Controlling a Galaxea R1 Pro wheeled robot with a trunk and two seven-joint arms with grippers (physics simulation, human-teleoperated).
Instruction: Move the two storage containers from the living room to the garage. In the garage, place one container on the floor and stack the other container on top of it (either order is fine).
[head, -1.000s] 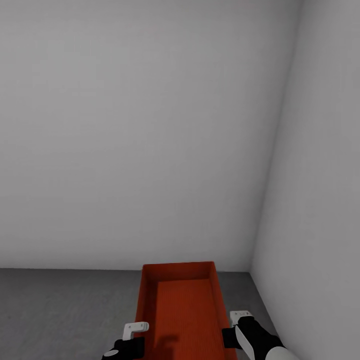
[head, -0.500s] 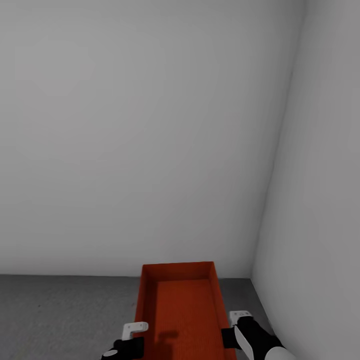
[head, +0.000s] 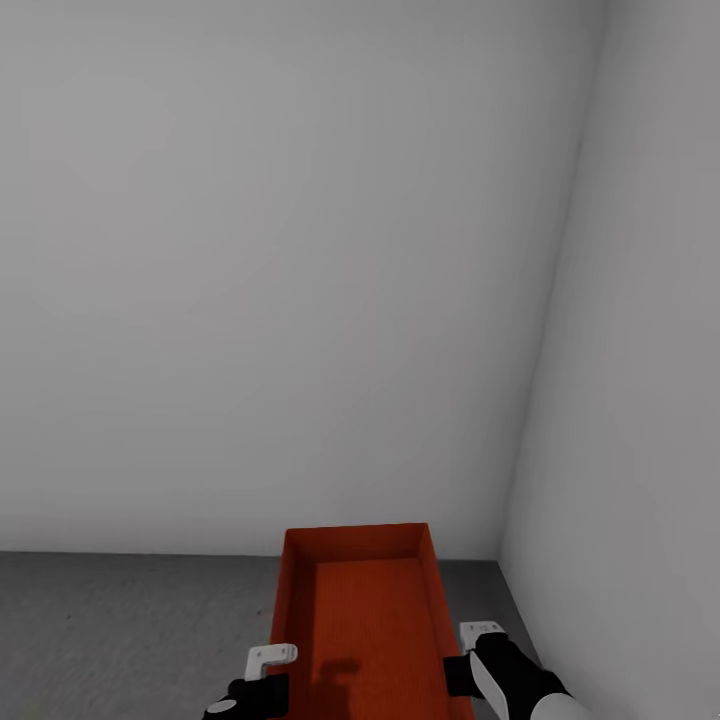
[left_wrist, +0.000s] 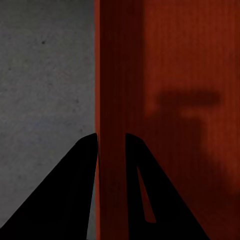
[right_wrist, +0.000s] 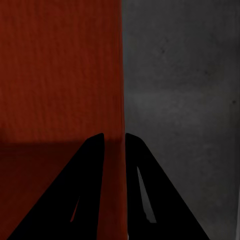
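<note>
My left gripper (left_wrist: 111, 150) is pinched on the left wall of the storage container (head: 365, 620), and my right gripper (right_wrist: 114, 150) is clamped on its right wall. I have the orange-red bin held between them, over the dark concrete floor (head: 120, 620), near the corner of the pale grey walls (head: 300, 280).

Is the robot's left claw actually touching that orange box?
Touching. In the left wrist view the left gripper straddles the storage container's side wall, its two dark fingers pressed against both faces.
</note>
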